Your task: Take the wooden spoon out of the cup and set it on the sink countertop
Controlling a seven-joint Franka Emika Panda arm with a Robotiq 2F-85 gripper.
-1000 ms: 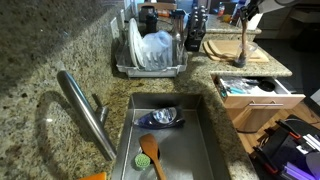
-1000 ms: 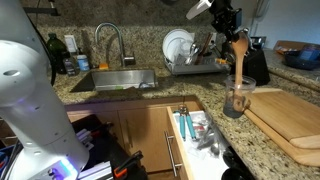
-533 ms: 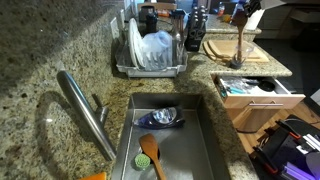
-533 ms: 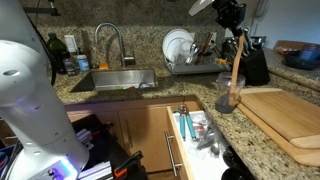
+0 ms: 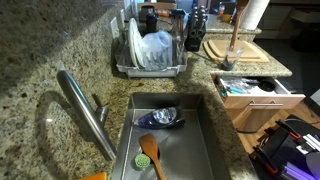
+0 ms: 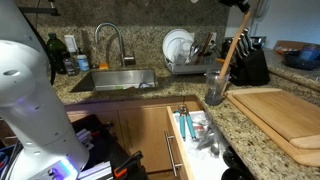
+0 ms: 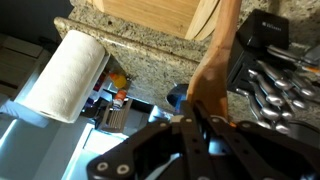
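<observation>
The wooden spoon (image 6: 230,62) is long and light brown. It leans with its lower end inside a clear cup (image 6: 213,90) on the sink countertop (image 6: 130,102), next to the cutting board. Both also show in an exterior view, the spoon (image 5: 233,35) in the cup (image 5: 228,62). My gripper (image 7: 200,118) is shut on the spoon's broad head. In the exterior views the gripper is almost wholly cut off at the top edge. The steel sink basin (image 5: 205,140) lies away from the cup.
A wooden cutting board (image 6: 285,115) lies beside the cup. A dish rack (image 5: 150,50) with plates, a knife block (image 6: 250,60) and a paper towel roll (image 7: 65,75) stand nearby. An open drawer (image 6: 195,130) juts out below. An orange-brown utensil (image 5: 150,152) lies in the basin by the faucet (image 5: 85,110).
My gripper has moved up with the spoon. The cup has shifted along the counter with it, off toward the cutting board's sink-side edge. The spoon leans more.
</observation>
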